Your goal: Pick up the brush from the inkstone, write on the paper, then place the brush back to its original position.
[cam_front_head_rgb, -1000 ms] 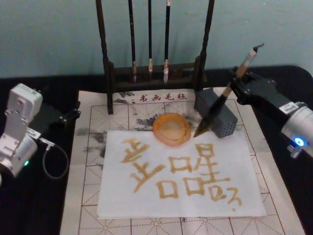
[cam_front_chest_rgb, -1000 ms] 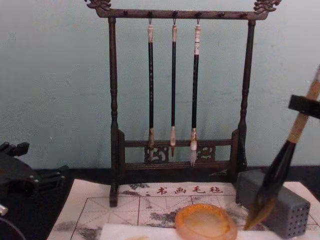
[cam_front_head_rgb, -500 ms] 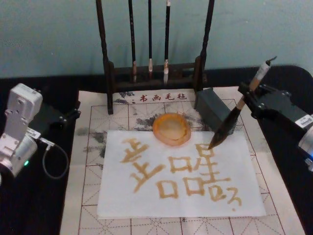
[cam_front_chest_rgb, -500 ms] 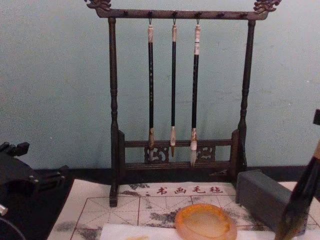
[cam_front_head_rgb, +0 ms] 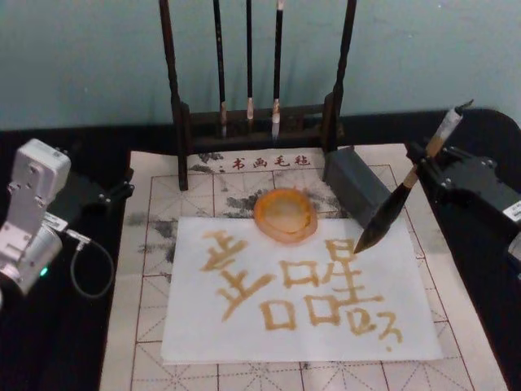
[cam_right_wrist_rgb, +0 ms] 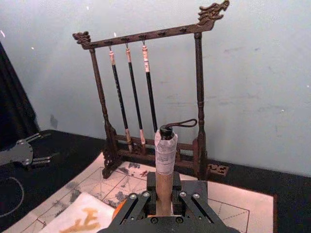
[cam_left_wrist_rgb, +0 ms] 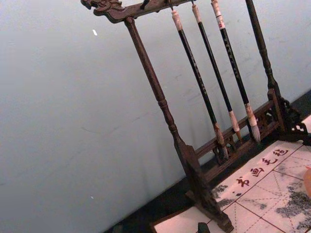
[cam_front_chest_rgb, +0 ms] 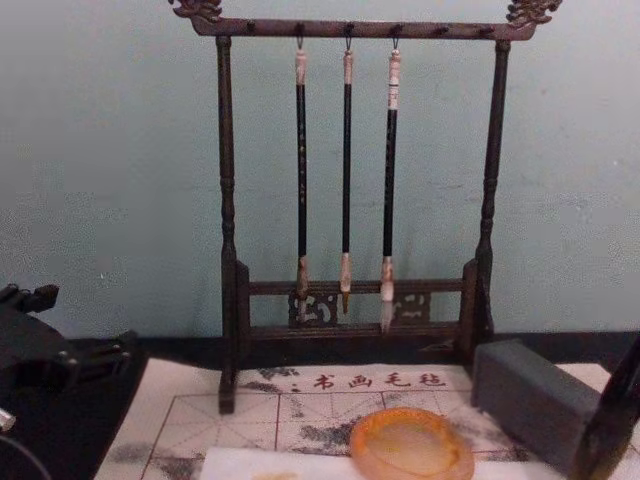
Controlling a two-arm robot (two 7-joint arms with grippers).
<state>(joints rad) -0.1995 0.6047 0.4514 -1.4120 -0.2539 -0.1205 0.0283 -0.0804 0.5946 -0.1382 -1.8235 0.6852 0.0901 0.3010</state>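
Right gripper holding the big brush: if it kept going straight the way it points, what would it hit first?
Probably the wooden brush rack, near its right post. The right gripper, shut on the brush, faces it. Depth is unclear, so this is a guess.

I read four red printed characters, 书画毛毡, along the far edge of the gridded felt mat. The white paper carries amber brush-written characters that I cannot read with certainty.
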